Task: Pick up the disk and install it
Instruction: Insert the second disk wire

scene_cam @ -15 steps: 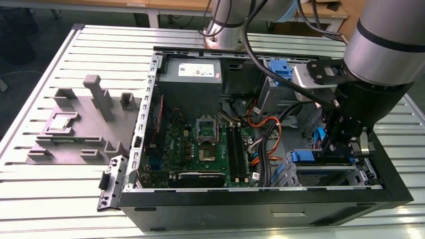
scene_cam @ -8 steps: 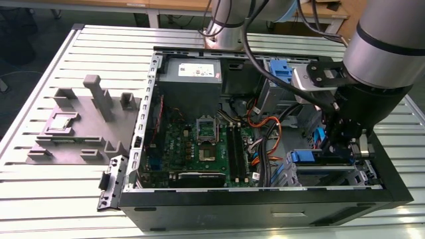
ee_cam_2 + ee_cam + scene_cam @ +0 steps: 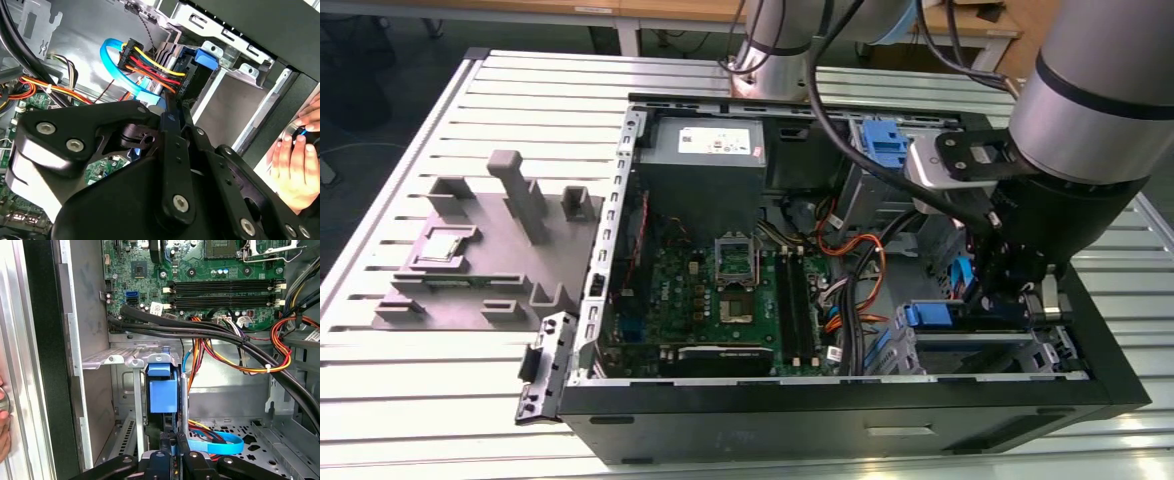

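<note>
Gripping the flat silver-grey disk with blue plastic rails (image 3: 163, 390), my black gripper (image 3: 172, 452), jaws clamped, inside the open black computer case (image 3: 854, 425).

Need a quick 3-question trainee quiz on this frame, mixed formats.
1. True or false: the gripper is down inside the case.
2. In the exterior view, the motherboard lies on which side of the gripper? A) the view's left B) the view's right
3. Fill in: in the second wrist view, a person's ____ rests just outside the case.

Key: 1 true; 2 A; 3 hand.
</note>
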Robot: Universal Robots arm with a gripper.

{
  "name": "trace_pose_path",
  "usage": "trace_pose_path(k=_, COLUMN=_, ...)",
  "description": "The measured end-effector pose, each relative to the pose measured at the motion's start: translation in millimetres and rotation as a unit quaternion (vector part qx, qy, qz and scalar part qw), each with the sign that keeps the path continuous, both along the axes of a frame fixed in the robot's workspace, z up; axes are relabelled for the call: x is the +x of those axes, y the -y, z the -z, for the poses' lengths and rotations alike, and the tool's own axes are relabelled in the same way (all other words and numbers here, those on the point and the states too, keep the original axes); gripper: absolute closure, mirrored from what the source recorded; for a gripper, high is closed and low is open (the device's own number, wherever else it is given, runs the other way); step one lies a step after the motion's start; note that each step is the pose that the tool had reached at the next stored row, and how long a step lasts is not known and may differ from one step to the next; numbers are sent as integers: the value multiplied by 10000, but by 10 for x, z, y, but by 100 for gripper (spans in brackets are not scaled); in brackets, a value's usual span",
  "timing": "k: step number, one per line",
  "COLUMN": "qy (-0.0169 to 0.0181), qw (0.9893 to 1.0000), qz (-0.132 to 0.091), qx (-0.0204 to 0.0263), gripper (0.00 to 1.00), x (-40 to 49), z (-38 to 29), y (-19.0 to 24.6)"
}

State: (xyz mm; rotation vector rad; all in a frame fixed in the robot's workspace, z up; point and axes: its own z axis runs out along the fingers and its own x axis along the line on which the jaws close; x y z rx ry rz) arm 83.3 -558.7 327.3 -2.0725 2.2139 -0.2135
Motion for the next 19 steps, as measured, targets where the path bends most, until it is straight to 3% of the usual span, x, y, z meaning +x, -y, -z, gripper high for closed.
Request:
trace_pose_path(k=4, qy=0, qw=10000, qz=0, qx=1, gripper=83, x=0, z=1, y=1)
trace_pose_path(k=5, qy=0, qw=10000, qz=0, qx=1, gripper=76, x=0, z=-6, y=1)
trace_pose_path(k=6, qy=-1, qw=10000, qz=0, qx=2, gripper=76, x=0, z=-17, y=1)
trace_pose_path(k=12, qy=-26, qw=10000, qz=0, qx=11, gripper=76, x=1, z=-168, y=1)
trace_pose_path(k=16, qy=-45, qw=10000, qz=0, qx=12, gripper=90, x=0, z=-205, y=1)
trace_pose_path(k=19, qy=-47, qw=10000, qz=0, qx=12, gripper=90, x=0, z=-206, y=1)
